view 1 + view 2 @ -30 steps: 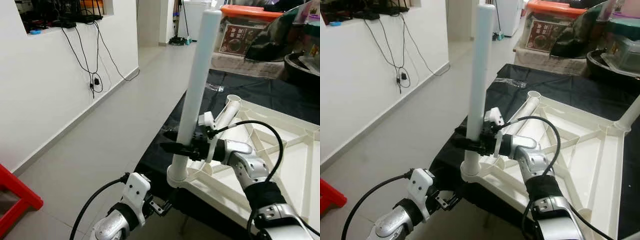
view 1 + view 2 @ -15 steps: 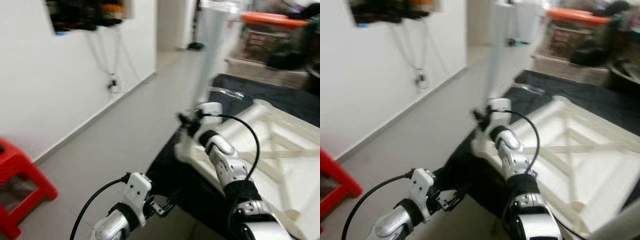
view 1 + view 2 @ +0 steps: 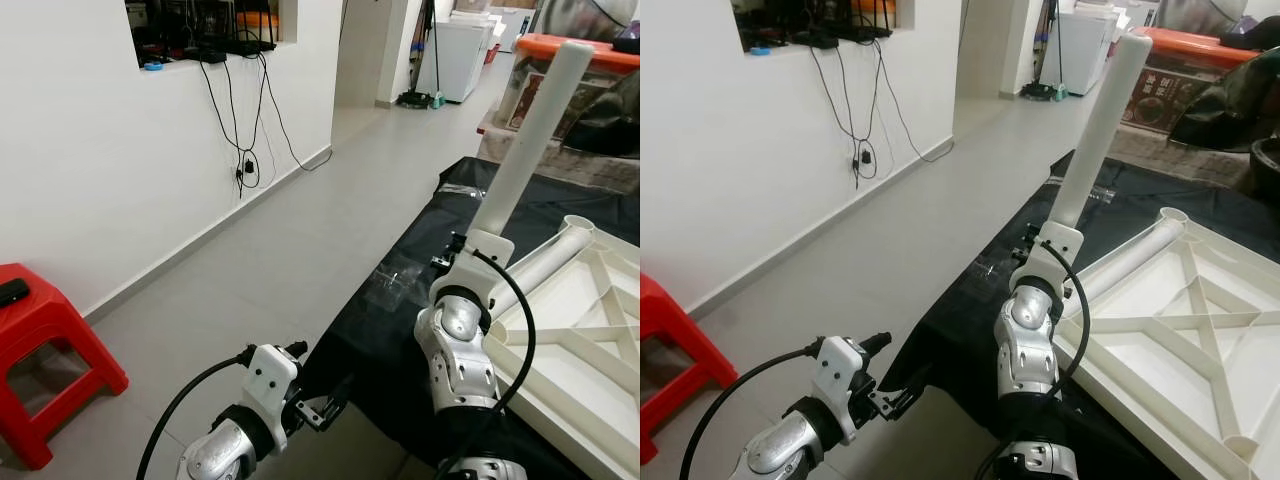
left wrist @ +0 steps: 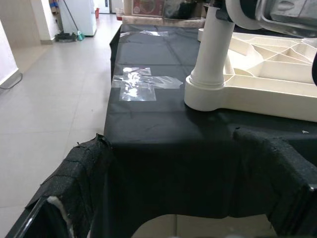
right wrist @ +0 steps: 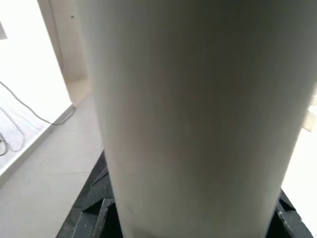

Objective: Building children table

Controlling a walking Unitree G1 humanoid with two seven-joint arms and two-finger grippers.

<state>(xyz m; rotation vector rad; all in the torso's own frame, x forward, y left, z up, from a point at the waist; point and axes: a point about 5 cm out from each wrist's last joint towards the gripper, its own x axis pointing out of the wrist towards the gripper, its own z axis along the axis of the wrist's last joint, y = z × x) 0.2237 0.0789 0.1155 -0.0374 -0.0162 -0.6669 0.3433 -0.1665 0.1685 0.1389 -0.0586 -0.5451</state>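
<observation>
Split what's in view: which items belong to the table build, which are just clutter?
Job:
- upright leg, seated in a corner socket
- tabletop, upside down on the black cloth
- spare leg, lying on the tabletop
- right gripper, at the upright leg
- left gripper, low, beside the cloth edge

Clutter:
- red stool
- wall cables
- orange-lidded box
- tape patch on the cloth

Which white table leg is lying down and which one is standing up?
The white plastic leg resting along the upturned white tabletop's edge lies down. The tall white leg in the corner socket stands up, leaning slightly, with the right gripper partway up it.
</observation>
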